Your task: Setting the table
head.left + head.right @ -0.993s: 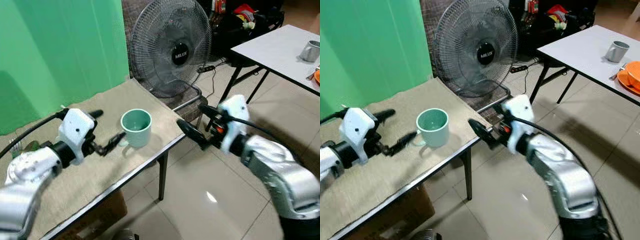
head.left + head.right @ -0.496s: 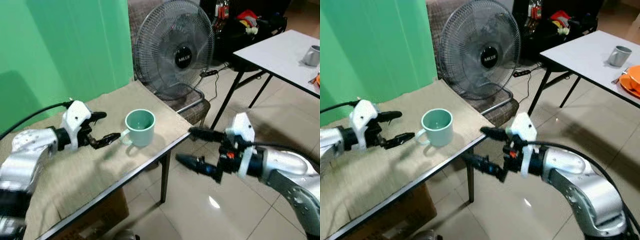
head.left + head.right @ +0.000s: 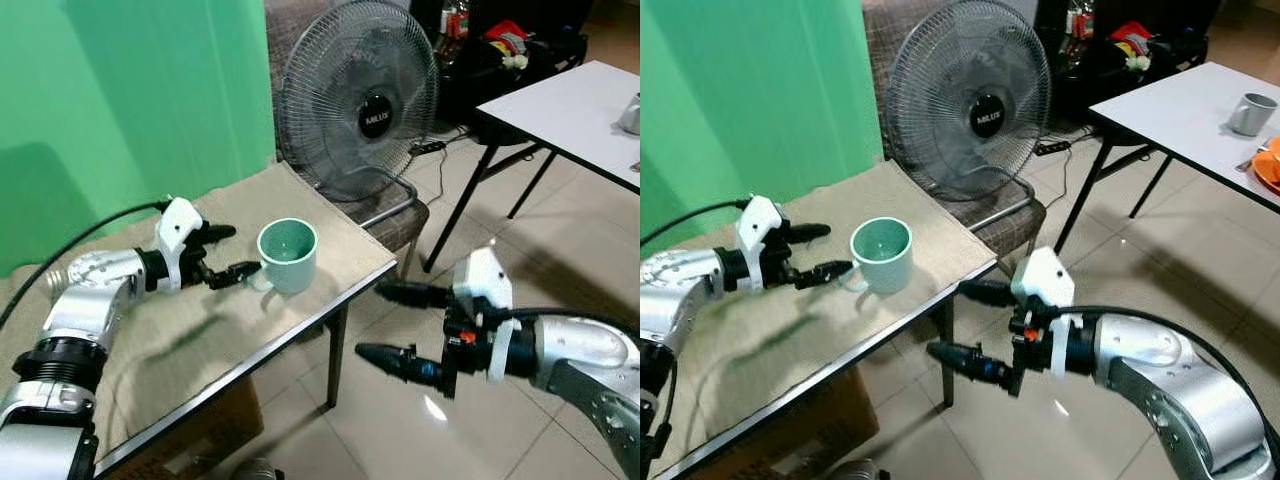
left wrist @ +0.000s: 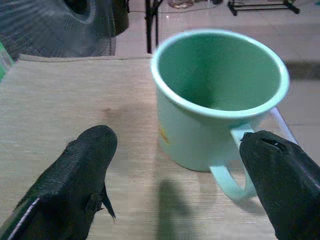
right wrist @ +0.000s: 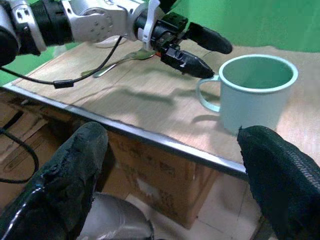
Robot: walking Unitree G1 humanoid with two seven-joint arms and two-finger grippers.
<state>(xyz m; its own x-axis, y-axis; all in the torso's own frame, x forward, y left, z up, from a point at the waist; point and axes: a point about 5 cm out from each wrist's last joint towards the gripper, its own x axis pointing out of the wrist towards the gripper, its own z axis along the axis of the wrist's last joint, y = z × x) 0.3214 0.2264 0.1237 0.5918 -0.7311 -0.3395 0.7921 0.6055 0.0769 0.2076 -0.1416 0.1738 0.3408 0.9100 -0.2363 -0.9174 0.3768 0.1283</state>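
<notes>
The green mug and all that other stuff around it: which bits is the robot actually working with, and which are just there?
In use: green mug; left hand, open beside its handle; cloth-covered table.

Just there: standing fan; white table; metal cup; right hand, open over the floor.

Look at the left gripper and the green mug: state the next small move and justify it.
Probably ease the left gripper a little further forward, then close. It is open, level with the green mug on the cloth-covered table, one finger beside the mug's handle, nothing gripped yet. The right gripper hangs off the table's edge.

A home room: tiled floor [image 3: 560,270], standing fan [image 3: 360,100], cloth-covered table [image 3: 200,330], second white table [image 3: 570,110].
</notes>
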